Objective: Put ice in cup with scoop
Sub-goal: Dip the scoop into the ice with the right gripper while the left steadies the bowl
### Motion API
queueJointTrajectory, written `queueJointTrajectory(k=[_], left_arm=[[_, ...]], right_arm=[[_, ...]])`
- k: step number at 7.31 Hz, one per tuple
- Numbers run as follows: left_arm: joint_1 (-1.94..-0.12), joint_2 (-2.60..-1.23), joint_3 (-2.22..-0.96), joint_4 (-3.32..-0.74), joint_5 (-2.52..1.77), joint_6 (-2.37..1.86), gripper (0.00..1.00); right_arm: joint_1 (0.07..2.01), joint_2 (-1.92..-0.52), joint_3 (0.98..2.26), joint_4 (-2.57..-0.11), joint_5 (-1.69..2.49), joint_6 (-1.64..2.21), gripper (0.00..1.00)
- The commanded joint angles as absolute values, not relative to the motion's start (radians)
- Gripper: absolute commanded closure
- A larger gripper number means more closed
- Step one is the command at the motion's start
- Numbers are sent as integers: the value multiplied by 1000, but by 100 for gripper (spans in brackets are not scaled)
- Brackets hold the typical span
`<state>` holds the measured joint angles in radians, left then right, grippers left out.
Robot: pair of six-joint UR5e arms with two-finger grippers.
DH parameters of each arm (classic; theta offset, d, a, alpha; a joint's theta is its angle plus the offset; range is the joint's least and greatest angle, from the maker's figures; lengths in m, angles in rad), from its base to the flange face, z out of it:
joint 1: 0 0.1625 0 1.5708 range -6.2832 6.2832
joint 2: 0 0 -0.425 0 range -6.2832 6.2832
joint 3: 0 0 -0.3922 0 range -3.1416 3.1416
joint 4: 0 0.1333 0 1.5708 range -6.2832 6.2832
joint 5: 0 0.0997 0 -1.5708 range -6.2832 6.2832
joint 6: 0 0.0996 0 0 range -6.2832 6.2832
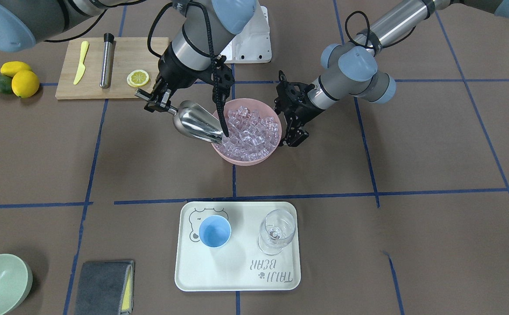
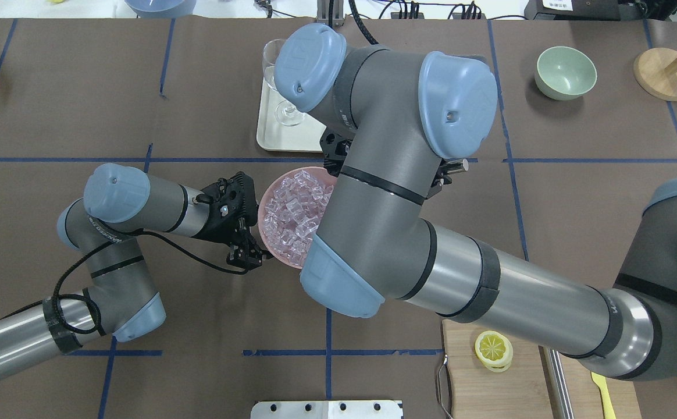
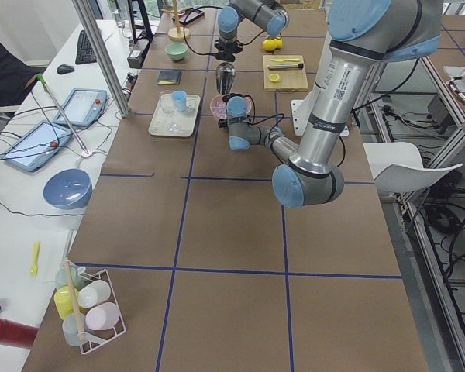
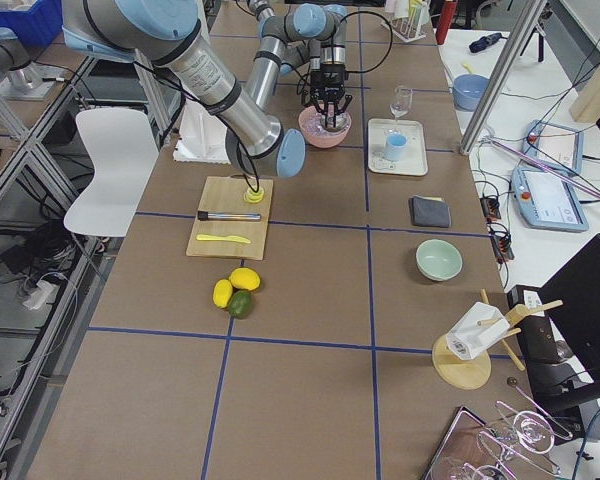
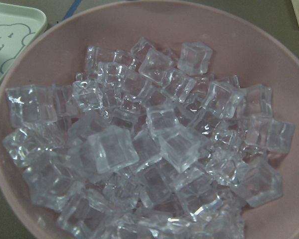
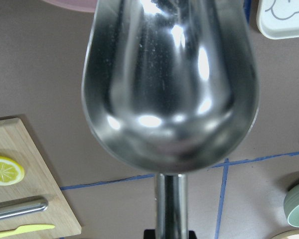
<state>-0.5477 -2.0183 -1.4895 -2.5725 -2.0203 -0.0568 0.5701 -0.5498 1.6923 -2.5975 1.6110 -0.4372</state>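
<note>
The steel scoop (image 1: 195, 122) slants down with its mouth above the heap of clear ice cubes (image 1: 250, 129) inside a pink bowl (image 1: 241, 159). My right gripper (image 1: 160, 103) is shut on the scoop's rod handle. In the right wrist view the scoop's trough (image 6: 169, 84) shows no ice. My left gripper (image 1: 295, 139) hangs just beside the bowl's rim, fingers apart and empty; its wrist view looks down on the ice (image 5: 154, 144). The light-blue cup (image 1: 214, 232) stands empty on a white tray (image 1: 237, 280), apart from both grippers.
A clear wine glass (image 1: 276, 232) stands on the tray beside the cup. A wooden board (image 1: 123, 87) holds a yellow knife (image 1: 81, 62), a steel cylinder (image 1: 106, 61) and a lemon slice (image 1: 137, 78). A green bowl (image 1: 1, 282) and a grey cloth (image 1: 103, 286) lie at the front.
</note>
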Motion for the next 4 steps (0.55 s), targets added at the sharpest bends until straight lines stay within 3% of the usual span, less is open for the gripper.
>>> queueJointTrajectory(k=[1, 4], left_arm=[[-548, -2019, -1489, -2572, -2020, -57, 4], [-545, -2019, -1488, -2572, -2020, -57, 4]], right_arm=[[543, -545, 1683, -2624, 1583, -445, 100], [519, -534, 1667, -2635, 1552, -460, 100]])
